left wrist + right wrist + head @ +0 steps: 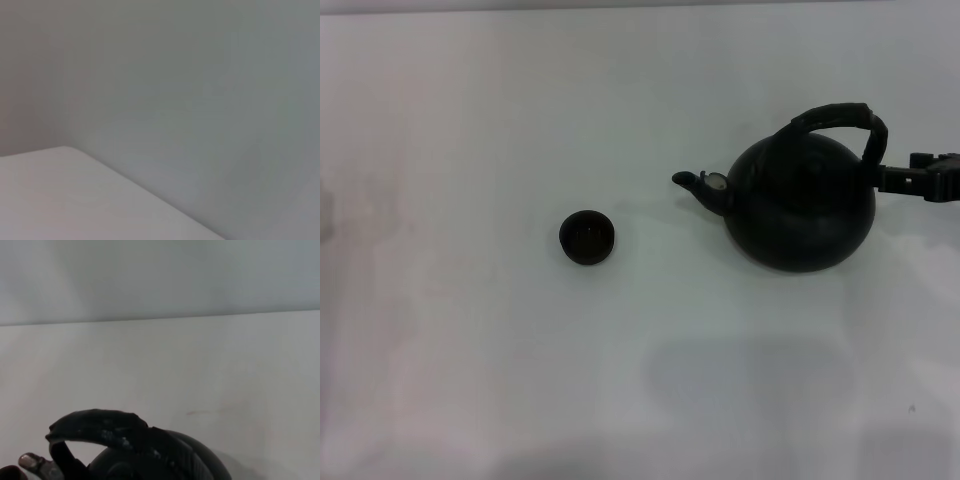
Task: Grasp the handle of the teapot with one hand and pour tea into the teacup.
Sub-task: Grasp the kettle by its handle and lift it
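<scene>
The black teapot (802,205) is at the right of the white table, its short spout (692,182) pointing left toward the teacup (587,237). The teacup, a tiny dark bowl, stands alone near the middle. The thick arched handle (840,118) rises over the pot and fills the low part of the right wrist view (120,432). My right gripper (910,178) comes in from the right edge and reaches the handle's right foot. Whether the pot rests on the table I cannot tell. No tea shows. My left gripper is out of view.
The white table (470,350) stretches bare around both objects. A faint broad shadow (750,375) lies on it nearer to me than the pot. The left wrist view shows only a table corner (65,200) against a grey wall.
</scene>
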Robot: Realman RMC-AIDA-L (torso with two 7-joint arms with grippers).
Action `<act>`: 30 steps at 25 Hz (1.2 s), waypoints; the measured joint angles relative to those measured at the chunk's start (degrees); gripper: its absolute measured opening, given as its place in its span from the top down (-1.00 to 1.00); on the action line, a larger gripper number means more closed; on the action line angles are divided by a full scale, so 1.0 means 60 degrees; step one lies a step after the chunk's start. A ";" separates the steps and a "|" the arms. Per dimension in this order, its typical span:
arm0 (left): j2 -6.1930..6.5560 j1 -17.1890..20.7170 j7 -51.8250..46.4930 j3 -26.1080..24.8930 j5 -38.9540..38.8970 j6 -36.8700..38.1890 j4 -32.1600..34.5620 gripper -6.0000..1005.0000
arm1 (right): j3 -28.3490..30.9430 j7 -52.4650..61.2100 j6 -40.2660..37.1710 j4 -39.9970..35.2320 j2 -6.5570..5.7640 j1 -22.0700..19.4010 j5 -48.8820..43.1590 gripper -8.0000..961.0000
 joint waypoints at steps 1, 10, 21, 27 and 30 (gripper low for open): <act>0.0000 -0.0023 0.0000 0.0000 0.0001 0.0013 0.0024 -0.22 | 0.0011 0.0001 0.0000 0.0008 0.0001 0.0003 0.0002 -0.69; 0.0000 -0.0220 -0.0010 -0.0001 0.0330 0.0009 0.0172 -0.22 | -0.0046 -0.0034 0.0124 0.0566 0.0022 0.0529 0.0269 -0.67; 0.0029 -0.0233 -0.0051 -0.0004 0.0343 0.0003 0.0342 -0.22 | 0.0075 -0.0044 0.0217 0.1236 -0.0001 0.0805 0.0637 -0.61; 0.0015 -0.0289 -0.0044 0.0000 0.0344 0.0008 0.0424 -0.22 | 0.0165 -0.0166 0.0122 0.1567 -0.0036 0.0876 0.1034 -0.54; 0.0014 -0.0289 -0.0044 0.0000 0.0344 0.0002 0.0427 -0.22 | 0.0158 -0.0195 0.0135 0.1582 -0.0025 0.0906 0.1027 -0.48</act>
